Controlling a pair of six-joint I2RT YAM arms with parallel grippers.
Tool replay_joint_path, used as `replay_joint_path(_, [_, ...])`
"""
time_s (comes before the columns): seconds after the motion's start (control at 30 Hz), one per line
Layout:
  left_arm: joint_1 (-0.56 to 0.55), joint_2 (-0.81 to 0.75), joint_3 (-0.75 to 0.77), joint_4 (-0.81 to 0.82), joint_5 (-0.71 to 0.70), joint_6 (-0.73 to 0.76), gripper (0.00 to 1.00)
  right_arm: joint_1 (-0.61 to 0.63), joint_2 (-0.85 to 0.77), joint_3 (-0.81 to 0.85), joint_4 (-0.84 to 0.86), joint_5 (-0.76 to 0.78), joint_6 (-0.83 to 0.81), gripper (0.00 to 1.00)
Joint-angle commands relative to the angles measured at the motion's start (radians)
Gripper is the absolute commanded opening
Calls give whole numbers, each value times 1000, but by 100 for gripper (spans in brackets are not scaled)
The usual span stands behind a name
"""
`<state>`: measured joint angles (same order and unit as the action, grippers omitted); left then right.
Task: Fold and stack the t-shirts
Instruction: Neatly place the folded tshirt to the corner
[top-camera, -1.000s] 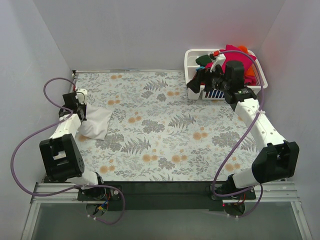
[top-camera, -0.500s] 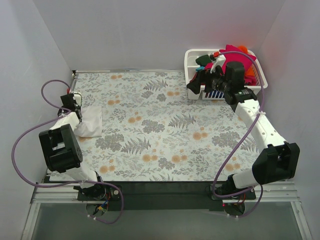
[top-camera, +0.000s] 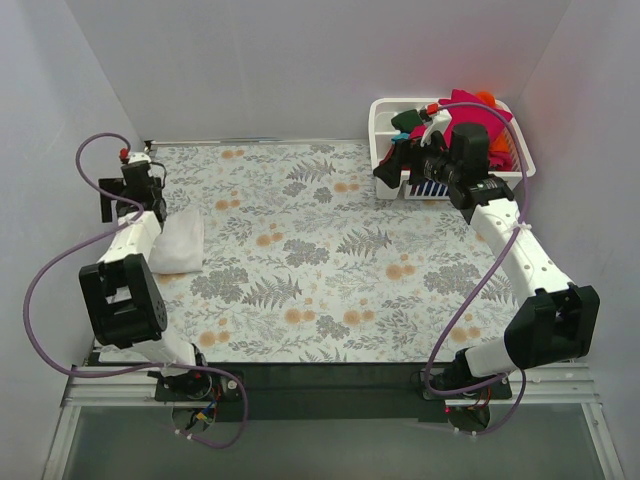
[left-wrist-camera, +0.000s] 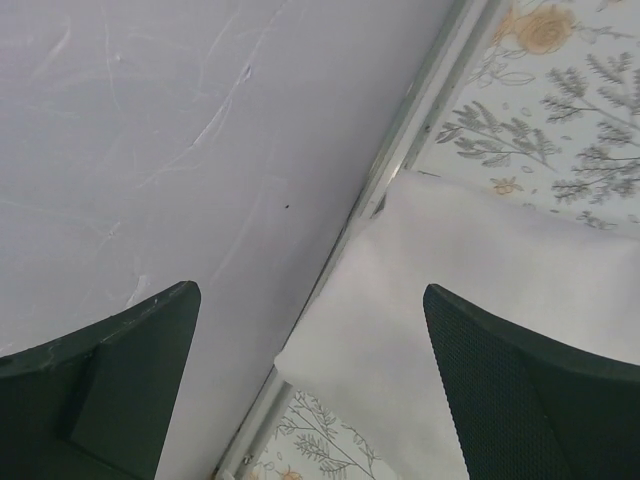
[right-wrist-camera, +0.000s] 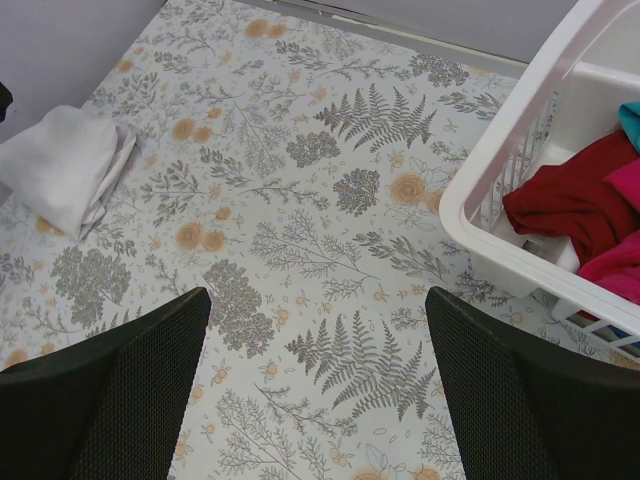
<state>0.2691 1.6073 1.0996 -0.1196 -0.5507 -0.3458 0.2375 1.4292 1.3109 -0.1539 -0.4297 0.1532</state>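
The table (top-camera: 330, 260) wore a cloth printed with grey ferns and orange flowers, shut in by plain pale walls on three sides. Both arms were bolted at its near edge. Along the left edge, roughly halfway back, a white t-shirt (top-camera: 178, 243) lay folded into a small neat pad against the edge rail. Just past it and hard by the left wall hung the left gripper (top-camera: 128, 185), its fingers spread wide with nothing between them, clear of the cloth. Farther back on the other side, the right gripper (top-camera: 388, 168) hovered over the table with its fingers equally far apart and empty, just beside a white slatted basket (top-camera: 385, 108) at the far right corner. In the basket were heaped the other t-shirts (top-camera: 470, 115): magenta on top, dark red, teal, a bit of orange and dark green.
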Motion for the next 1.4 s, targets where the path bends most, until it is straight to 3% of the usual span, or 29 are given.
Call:
replay_joint_path(0.0, [-129, -108, 48, -2, -109, 4, 87, -1, -7, 5, 40, -14, -11, 81])
replay_joint_path(0.07, [-163, -170, 81, -88, -97, -127, 87, -1, -4, 2, 39, -12, -7, 81])
replay_joint_path(0.23, [-171, -334, 112, -239, 194, -402, 87, -1, -16, -27, 25, 46, -15, 81])
replay_joint_path(0.3, [-169, -426, 74, -236, 289, -511, 87, -1, -24, -45, 20, 80, -17, 81])
replay_joint_path(0.43, [-177, -565, -59, -174, 669, -692, 88, -3, -46, -94, 4, 129, -12, 81])
replay_joint_path(0.53, [-189, -642, -139, -69, 785, -797, 88, -1, -76, -142, -3, 172, -6, 81])
replay_joint_path(0.7, [-318, -711, -220, 72, 713, -843, 88, -1, -139, -188, -33, 235, -17, 80])
replay_joint_path(0.87, [-425, -638, -241, 173, 566, -814, 89, -1, -182, -214, -73, 296, -44, 80])
replay_joint_path(1.1, [-441, -535, -215, 190, 606, -756, 89, -1, -222, -252, -122, 423, -63, 80])
replay_joint_path(1.37, [-461, -587, -224, 212, 591, -739, 90, -1, -297, -265, -128, 462, -69, 80])
